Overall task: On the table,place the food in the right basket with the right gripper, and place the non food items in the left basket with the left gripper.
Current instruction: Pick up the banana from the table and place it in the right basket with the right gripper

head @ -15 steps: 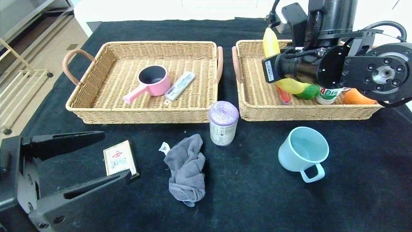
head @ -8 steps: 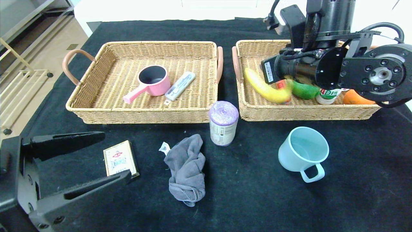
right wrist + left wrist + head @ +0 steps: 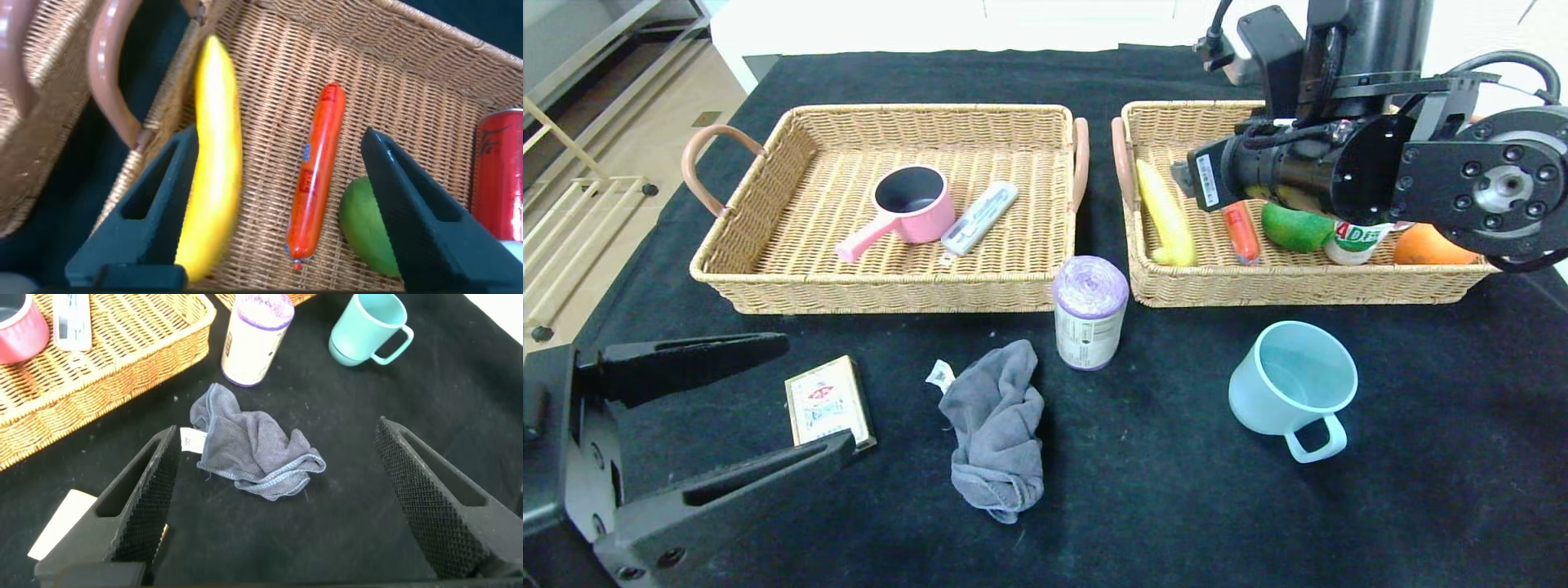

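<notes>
A yellow banana (image 3: pixel 1165 214) lies loose in the right basket (image 3: pixel 1298 287), along its left wall. My right gripper (image 3: pixel 278 139) hangs open just above it; the banana (image 3: pixel 214 163) rests beside one finger, apart from the other. A red sausage (image 3: pixel 317 184) and a green fruit (image 3: pixel 368 229) lie between and under the jaws. My left gripper (image 3: pixel 817 394) stands open low at the near left, empty, with a grey cloth (image 3: pixel 253 449) ahead of it and a card box (image 3: pixel 827 403) between its fingers in the head view.
On the black table stand a purple roll (image 3: pixel 1089 312) and a teal cup (image 3: pixel 1294 388). The left basket (image 3: pixel 882 294) holds a pink pot (image 3: pixel 911 206) and a white stick-like device (image 3: pixel 980 216). The right basket also holds an orange (image 3: pixel 1425 245) and a bottle (image 3: pixel 1356 241).
The right gripper has opened and let go of the banana, which dropped into the right basket and settled against its left wall. The left arm has not moved.
</notes>
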